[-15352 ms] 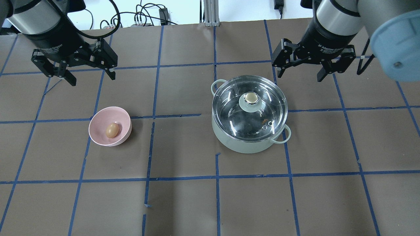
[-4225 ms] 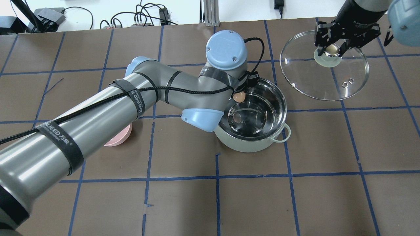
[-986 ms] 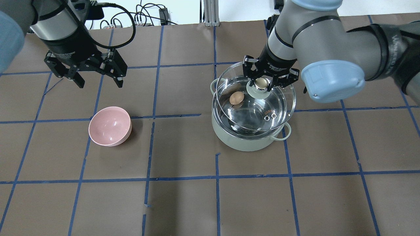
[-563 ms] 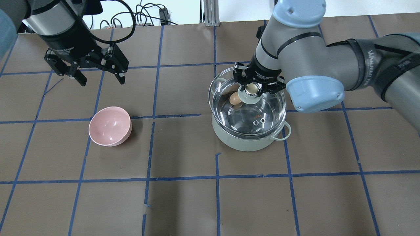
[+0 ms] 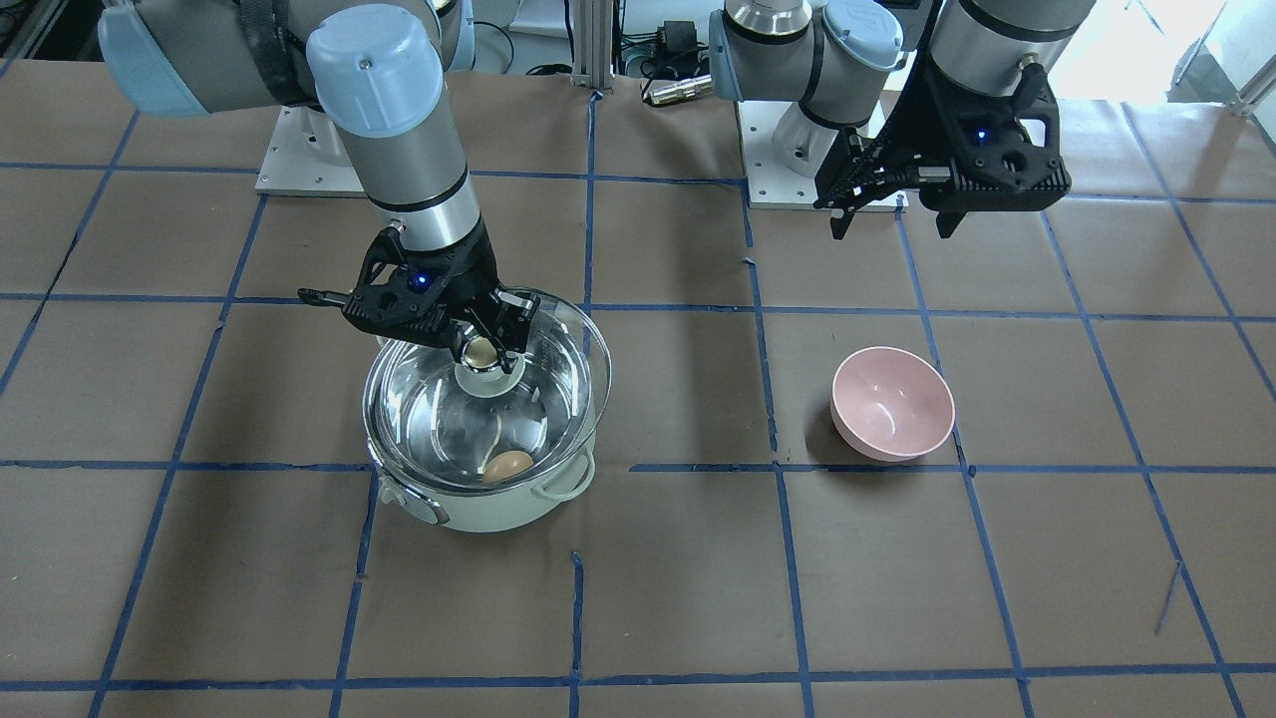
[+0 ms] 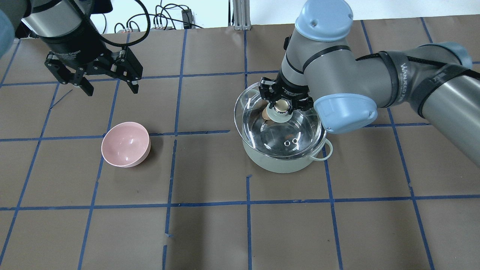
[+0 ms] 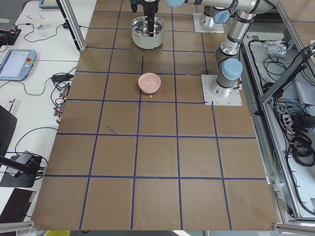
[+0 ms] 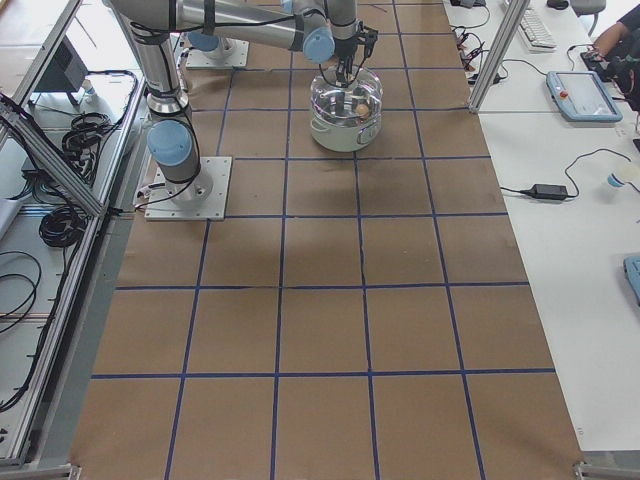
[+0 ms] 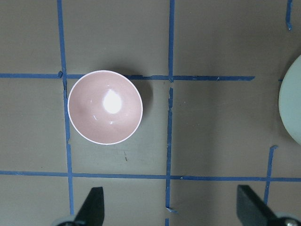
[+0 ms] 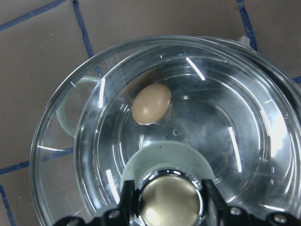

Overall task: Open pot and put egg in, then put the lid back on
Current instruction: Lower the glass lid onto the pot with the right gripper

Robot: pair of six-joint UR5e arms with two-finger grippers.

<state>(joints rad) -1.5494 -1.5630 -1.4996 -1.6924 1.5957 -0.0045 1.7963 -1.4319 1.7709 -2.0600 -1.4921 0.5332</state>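
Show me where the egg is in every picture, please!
Front-facing: the egg lies in the pot, by its lower rim.
Overhead: the egg sits upper left in the pot, half hidden by the lid knob's base.
Exterior left: too small to see.
Exterior right: a tiny tan speck in the pot.
Left wrist: not in it.
Right wrist: the egg is near the middle, under the glass.
Shared landmark: the pot.

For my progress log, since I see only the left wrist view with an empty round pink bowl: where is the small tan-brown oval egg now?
Observer: The small tan-brown oval egg lies inside the round mint-green pot, on its steel bottom.
Operator: Is that pot covered already?
Observer: Not yet. The right gripper holds the round clear glass lid off-centre; its rim overhangs one loop handle.
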